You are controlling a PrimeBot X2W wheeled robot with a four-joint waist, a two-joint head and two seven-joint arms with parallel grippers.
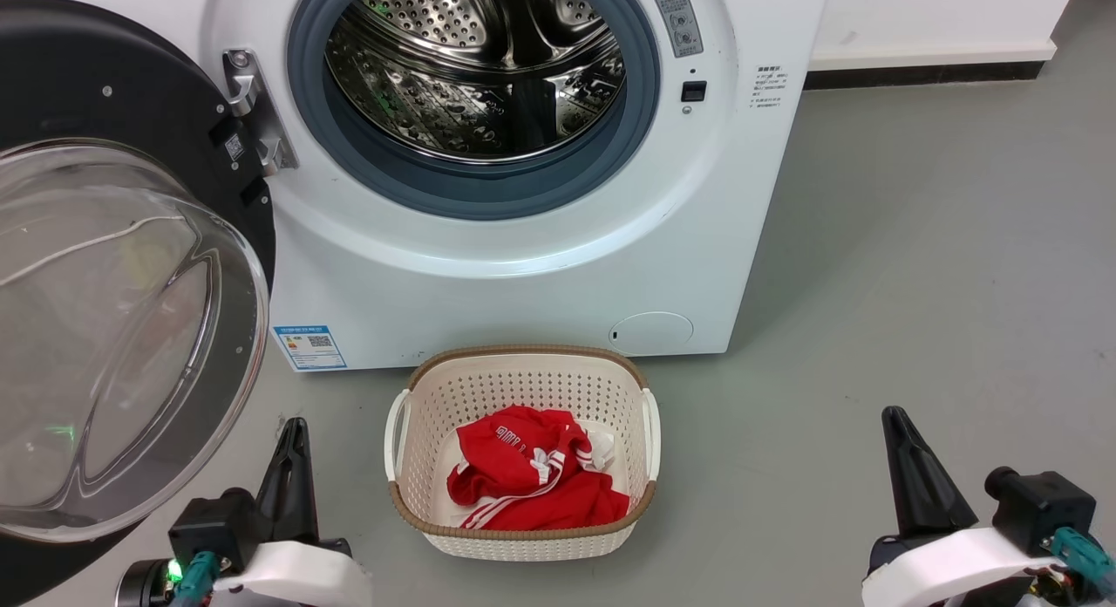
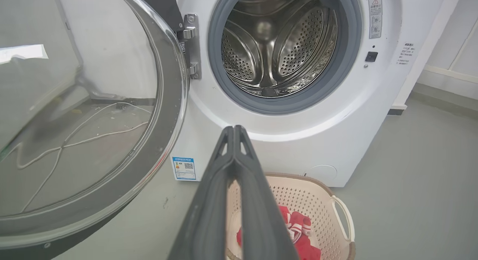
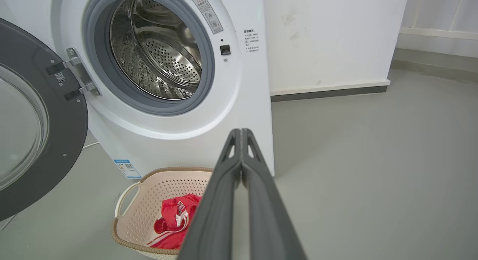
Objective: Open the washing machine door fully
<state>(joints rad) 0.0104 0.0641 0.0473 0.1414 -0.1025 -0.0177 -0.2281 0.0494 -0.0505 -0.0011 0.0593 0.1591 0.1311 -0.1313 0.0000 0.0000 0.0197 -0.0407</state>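
Washing machine door [image 1: 113, 328] stands open, left edge cut off.

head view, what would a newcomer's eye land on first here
The washing machine door, standing wide open at the left with its bulging glass bowl, and the shiny steel drum gaping in the white washing machine at top centre. Below it on the floor, a red garment stands out in the cream basket.

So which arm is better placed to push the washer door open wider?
Left. The left gripper, jaws shut, sits right beside the washing machine door, which is hinged on the robot's left; the right gripper is beyond the basket, farther from it.
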